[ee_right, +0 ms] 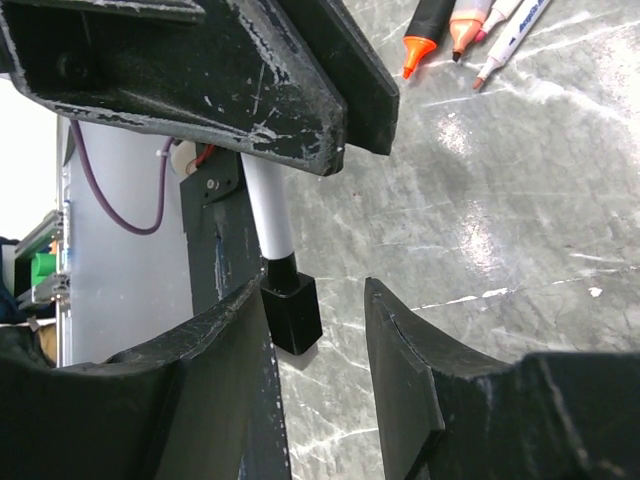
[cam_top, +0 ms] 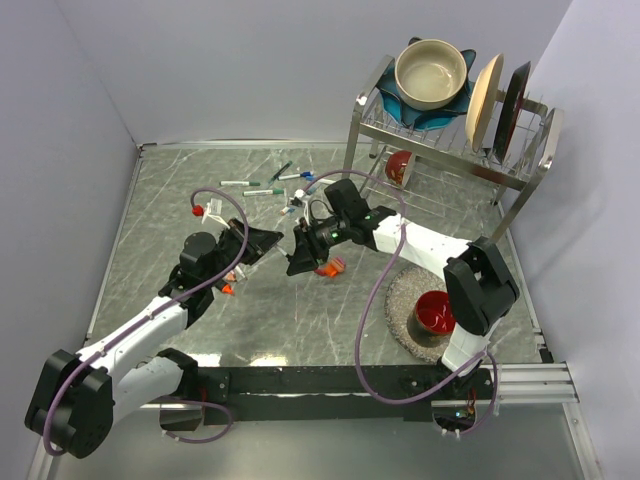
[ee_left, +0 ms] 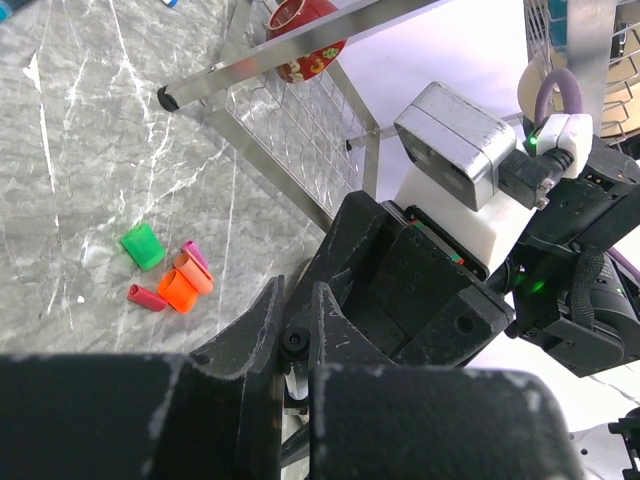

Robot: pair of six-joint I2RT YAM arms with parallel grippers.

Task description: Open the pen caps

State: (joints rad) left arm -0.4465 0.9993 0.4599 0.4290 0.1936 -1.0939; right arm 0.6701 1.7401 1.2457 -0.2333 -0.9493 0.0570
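My left gripper (cam_top: 272,240) is shut on a white marker barrel (ee_right: 264,205), whose end shows between its fingers (ee_left: 268,335). A square black pen cap (ee_right: 291,314) sits on the barrel's lower end, well above the table. My right gripper (ee_right: 318,312) is open around this cap. The cap rests against one finger, with a clear gap to the other finger (ee_right: 400,340). Both grippers meet mid-table, the right gripper (cam_top: 300,256) facing the left one. Loose pen caps lie on the table: green (ee_left: 143,246), orange (ee_left: 178,290), pink (ee_left: 196,257) and red (ee_left: 146,297).
Several markers (cam_top: 262,186) lie at the back of the table, and uncapped ones (ee_right: 420,40) are close by. A dish rack (cam_top: 520,170) with a bowl (cam_top: 431,72) and plates stands back right. A red bowl (cam_top: 435,312) sits on a round mat.
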